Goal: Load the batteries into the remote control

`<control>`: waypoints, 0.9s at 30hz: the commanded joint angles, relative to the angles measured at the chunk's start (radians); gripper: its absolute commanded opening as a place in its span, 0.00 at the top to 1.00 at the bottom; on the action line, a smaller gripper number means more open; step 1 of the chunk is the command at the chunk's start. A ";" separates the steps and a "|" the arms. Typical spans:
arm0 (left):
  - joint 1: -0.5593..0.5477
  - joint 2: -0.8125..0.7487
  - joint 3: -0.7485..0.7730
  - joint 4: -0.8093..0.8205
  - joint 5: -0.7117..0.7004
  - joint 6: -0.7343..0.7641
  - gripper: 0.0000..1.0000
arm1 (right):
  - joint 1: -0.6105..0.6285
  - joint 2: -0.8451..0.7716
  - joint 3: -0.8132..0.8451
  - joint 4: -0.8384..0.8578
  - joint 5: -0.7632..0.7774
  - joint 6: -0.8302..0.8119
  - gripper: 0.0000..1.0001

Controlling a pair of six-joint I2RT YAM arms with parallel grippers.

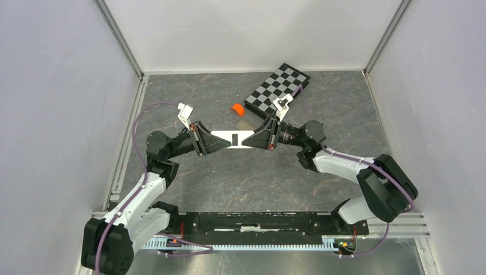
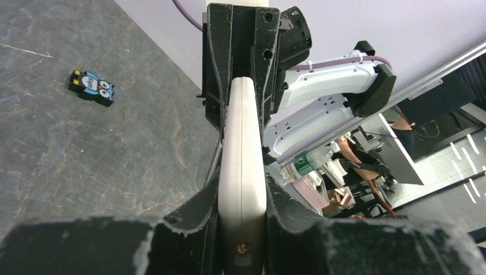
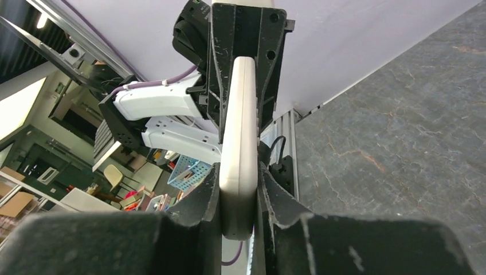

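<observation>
Above the grey desk [image 1: 240, 183], left hand [image 1: 213, 141] and right hand [image 1: 256, 139] each clamp one end of the remote [image 1: 233, 138]; advise holding it level, grips even.

Both ends of the slim white plastic remote control [image 1: 230, 140] hide inside the left gripper [image 1: 219, 141] and right gripper [image 1: 249, 139].

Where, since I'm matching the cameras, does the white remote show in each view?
Top external: remote at centre, level, gripped at its ends by left fingers and right fingers.
Left wrist: edge-on, running up the middle from the bottom edge.
Right wrist: edge-on, up the middle likewise.
Shared landmark: the grey table, left of the remote in the left wrist view, right of it in the right wrist view.
</observation>
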 commanded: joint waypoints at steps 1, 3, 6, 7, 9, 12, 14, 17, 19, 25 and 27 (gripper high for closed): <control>-0.014 -0.042 0.049 -0.121 -0.021 0.097 0.75 | 0.020 -0.035 0.059 -0.102 0.068 -0.133 0.91; -0.010 -0.070 0.066 -0.246 -0.076 0.168 0.54 | 0.020 -0.079 0.069 -0.259 0.125 -0.244 1.00; -0.009 -0.132 0.098 -0.469 -0.201 0.296 0.20 | 0.020 -0.149 0.092 -0.512 0.256 -0.460 1.00; -0.008 -0.156 0.112 -0.548 -0.263 0.346 0.11 | 0.020 -0.172 0.096 -0.573 0.313 -0.531 1.00; -0.006 -0.201 0.149 -0.731 -0.398 0.431 0.01 | 0.020 -0.205 0.098 -0.683 0.417 -0.641 1.00; -0.006 -0.273 0.197 -0.976 -0.710 0.496 0.00 | 0.031 -0.232 0.078 -0.765 0.565 -0.799 1.00; -0.006 -0.318 0.216 -1.099 -0.931 0.496 0.00 | 0.076 -0.237 0.062 -0.788 0.702 -0.938 1.00; -0.006 -0.364 0.228 -1.198 -1.090 0.478 0.00 | 0.192 -0.201 0.075 -0.813 0.943 -1.150 1.00; -0.006 -0.380 0.239 -1.247 -1.170 0.454 0.00 | 0.248 -0.162 0.083 -0.791 1.077 -1.244 1.00; -0.006 -0.413 0.264 -1.304 -1.233 0.451 0.00 | 0.392 -0.004 0.142 -0.744 1.337 -1.484 1.00; -0.006 -0.416 0.274 -1.318 -1.254 0.455 0.00 | 0.444 0.082 0.174 -0.741 1.422 -1.561 1.00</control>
